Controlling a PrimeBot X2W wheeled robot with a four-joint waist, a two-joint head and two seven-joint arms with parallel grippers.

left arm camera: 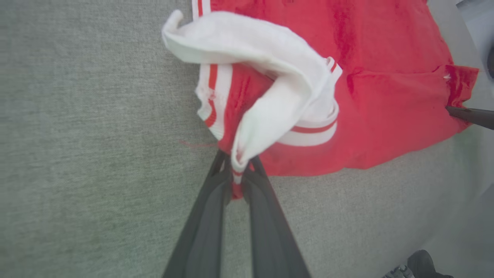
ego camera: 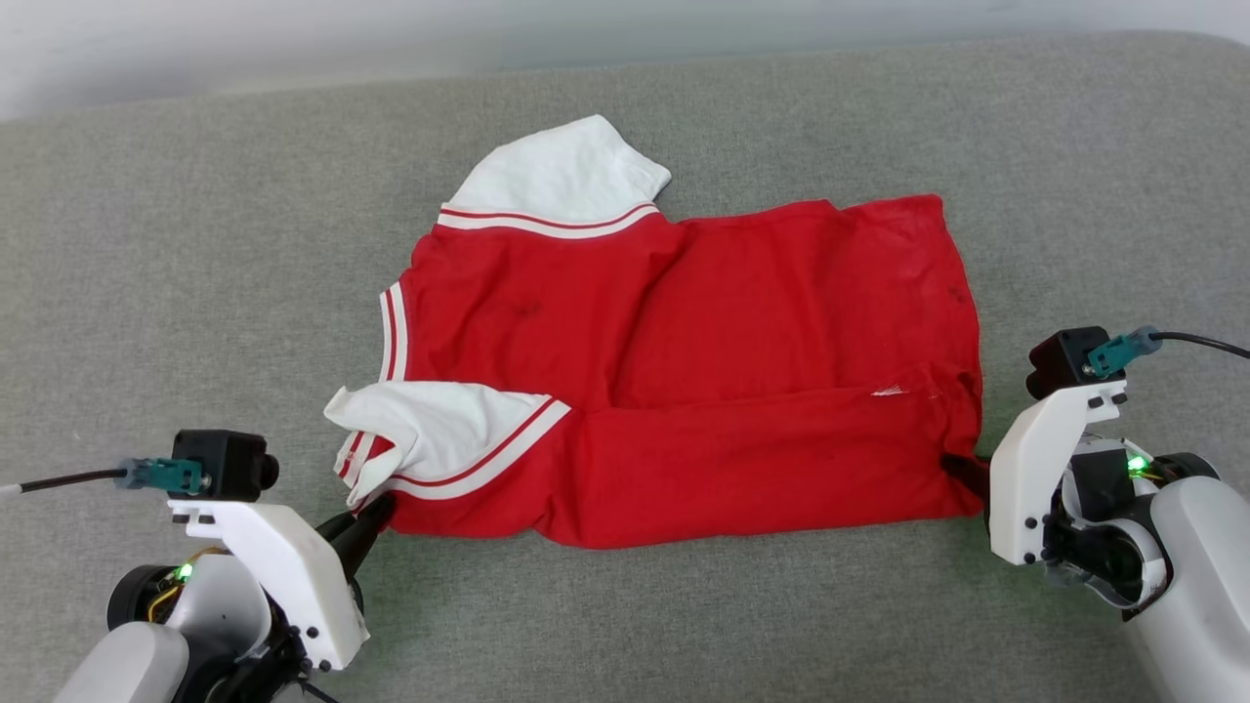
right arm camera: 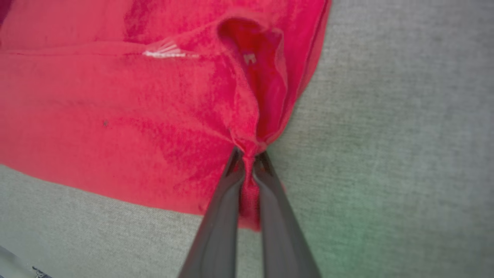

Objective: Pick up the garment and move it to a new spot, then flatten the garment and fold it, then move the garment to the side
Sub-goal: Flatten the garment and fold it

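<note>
The left gripper (ego camera: 376, 510) was pressed together on the garment (ego camera: 703, 371) at its near left corner, pinching striped trim beneath a white sleeve (ego camera: 430, 425). The right gripper (ego camera: 965, 471) was clamped on bunched red cloth at the garment's near right corner. The grey padded surface (ego camera: 195, 244) spread beneath and around the garment, whose near part lay doubled over. A second white sleeve (ego camera: 562, 171) jutted from the garment's far left edge.
</note>
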